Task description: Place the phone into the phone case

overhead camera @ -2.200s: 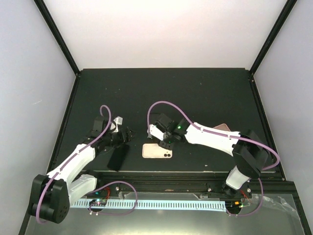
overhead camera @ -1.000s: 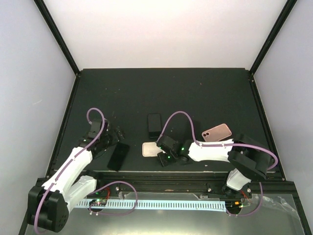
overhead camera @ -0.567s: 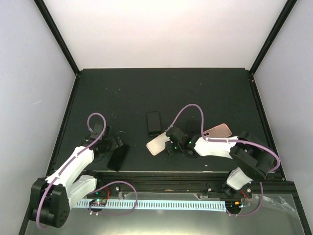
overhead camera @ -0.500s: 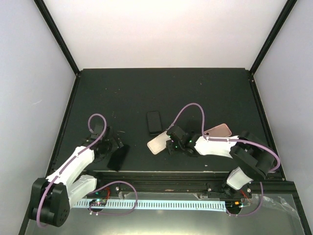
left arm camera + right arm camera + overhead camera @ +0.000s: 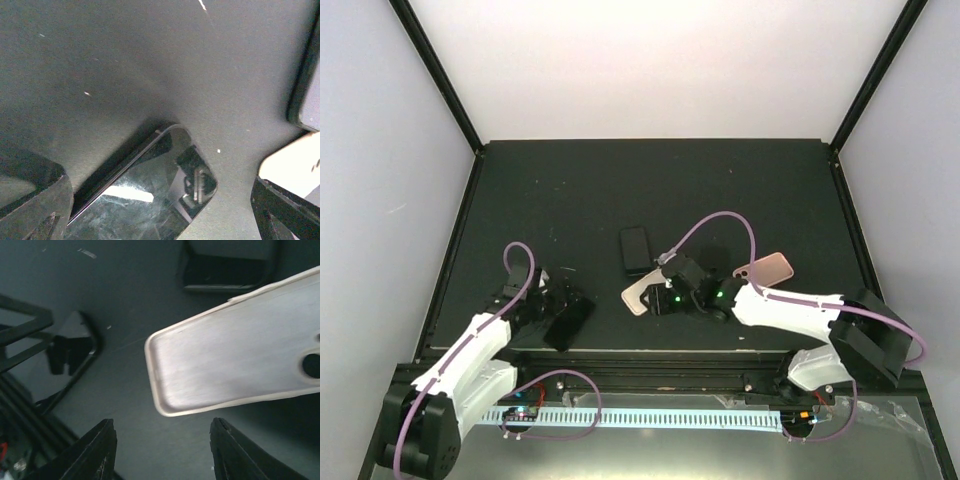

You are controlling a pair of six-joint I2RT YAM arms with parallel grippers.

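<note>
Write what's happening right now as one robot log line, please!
left end effector: open over black phone | right end effector: open, beside cream case | phone: not in case yet

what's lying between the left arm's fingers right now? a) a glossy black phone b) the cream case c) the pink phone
a: the left wrist view shows the black phone lying between the spread fingers, screen up.

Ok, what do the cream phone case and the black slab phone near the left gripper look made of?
Cream phone case: likely soft plastic or silicone, with a matte, faintly streaked inside and no glare. Black slab phone: the face looks like glossy glass, mirroring a bright light. Its frame material is unclear.
</note>
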